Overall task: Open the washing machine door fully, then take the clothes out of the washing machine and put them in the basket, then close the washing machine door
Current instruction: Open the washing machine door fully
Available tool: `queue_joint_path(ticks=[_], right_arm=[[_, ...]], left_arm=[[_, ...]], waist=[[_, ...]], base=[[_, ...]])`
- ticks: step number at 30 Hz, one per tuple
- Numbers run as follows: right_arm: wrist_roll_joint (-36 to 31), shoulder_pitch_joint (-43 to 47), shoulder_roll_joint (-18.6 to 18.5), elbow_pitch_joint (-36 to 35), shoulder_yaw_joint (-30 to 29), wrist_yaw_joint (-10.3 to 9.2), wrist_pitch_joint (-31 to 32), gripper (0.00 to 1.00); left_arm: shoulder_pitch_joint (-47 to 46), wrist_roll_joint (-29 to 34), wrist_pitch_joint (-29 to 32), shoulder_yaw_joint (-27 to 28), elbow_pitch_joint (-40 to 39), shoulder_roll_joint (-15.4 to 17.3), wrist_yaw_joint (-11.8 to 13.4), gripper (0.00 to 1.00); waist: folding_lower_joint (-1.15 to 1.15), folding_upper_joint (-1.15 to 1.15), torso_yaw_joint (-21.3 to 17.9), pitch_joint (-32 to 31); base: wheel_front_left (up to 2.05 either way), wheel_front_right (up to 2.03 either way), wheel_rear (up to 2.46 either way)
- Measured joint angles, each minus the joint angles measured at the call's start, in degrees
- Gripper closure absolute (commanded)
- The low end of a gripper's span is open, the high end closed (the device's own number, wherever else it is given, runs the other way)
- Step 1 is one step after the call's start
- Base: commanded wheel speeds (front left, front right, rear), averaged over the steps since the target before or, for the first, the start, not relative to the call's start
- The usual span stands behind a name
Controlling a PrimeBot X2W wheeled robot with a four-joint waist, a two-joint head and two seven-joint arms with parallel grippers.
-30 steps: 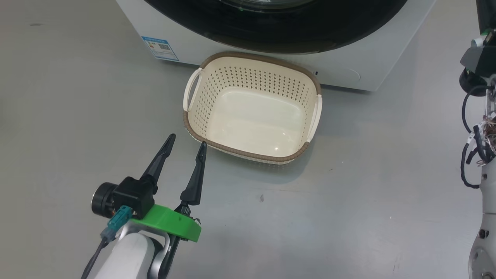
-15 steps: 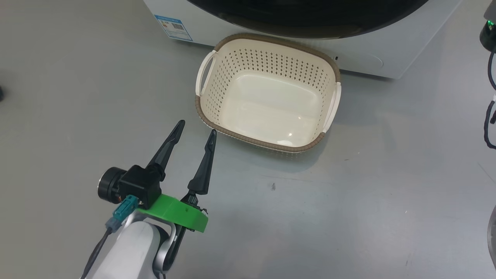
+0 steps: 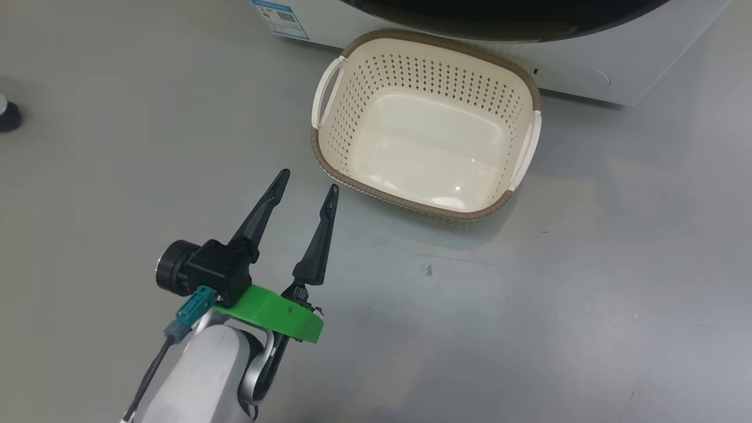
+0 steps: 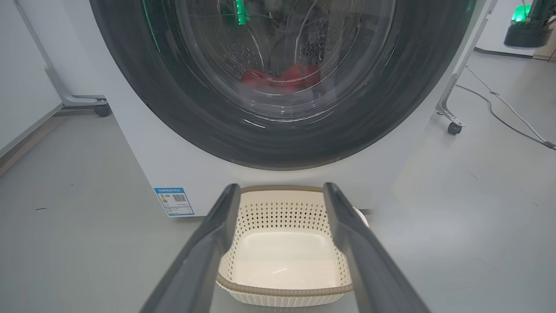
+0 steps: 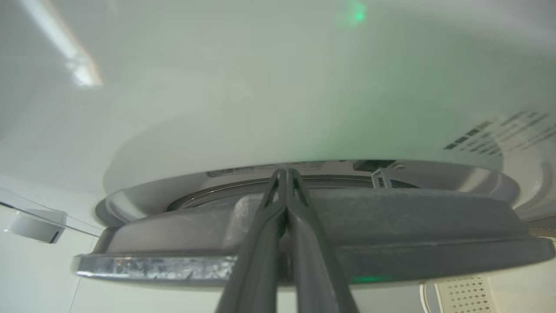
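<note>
**A:** What kind of room is it?

**B:** There is a smooth grey floor (image 3: 558,305), glossy and lightly scuffed, and a pale wall (image 4: 21,78) on the left of the left wrist view. Wheeled frames (image 4: 454,128) stand on either side of the machine. A cable (image 4: 499,102) trails across the floor on the right of that view.

**A:** What is the biggest thing there?

**B:** The washing machine (image 4: 143,148), white, standing on the floor. The washing machine door (image 4: 173,113), a broad black ring around clear glass, covers most of its front.

**A:** And the basket?

**B:** The basket (image 3: 346,123) stands upright on the floor just in front of the machine, below the door's lower edge.

**A:** The clothes?

**B:** The clothes (image 4: 282,78) are red and lie low in the drum, behind the glass.

**A:** How do the pincers stand?

**B:** The left gripper (image 3: 309,179) hangs over the floor with its fingers spread apart, holding nothing. The basket is just ahead of it and to its right. One fingertip is near the basket's corner but apart from it. In the left wrist view the basket is framed between the two fingers.

The right gripper (image 5: 284,171) has its fingers pressed together with nothing between them. They lie across the door, which that view shows edge-on. The tips reach the gap between the door and the white front. I cannot tell whether they touch the door.

**A:** Anything smaller?

**B:** A blue label (image 4: 173,201) low on the machine's front, left of the basket in the left wrist view.
</note>
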Motion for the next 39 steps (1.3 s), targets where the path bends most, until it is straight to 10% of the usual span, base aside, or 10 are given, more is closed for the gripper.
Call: queue_joint_path(ticks=[39], right_arm=[[6.32, -2.6, -1.66, 8.9, 1.88, 3.28, 16.96, 1.0]], left_arm=[[-1.07, 1.57, 0.0, 1.54, 3.24, -0.57, -0.41, 0.0]], waist=[[0.0, 0.0, -1.08, -2.1]], base=[[0.0, 0.0, 0.0]])
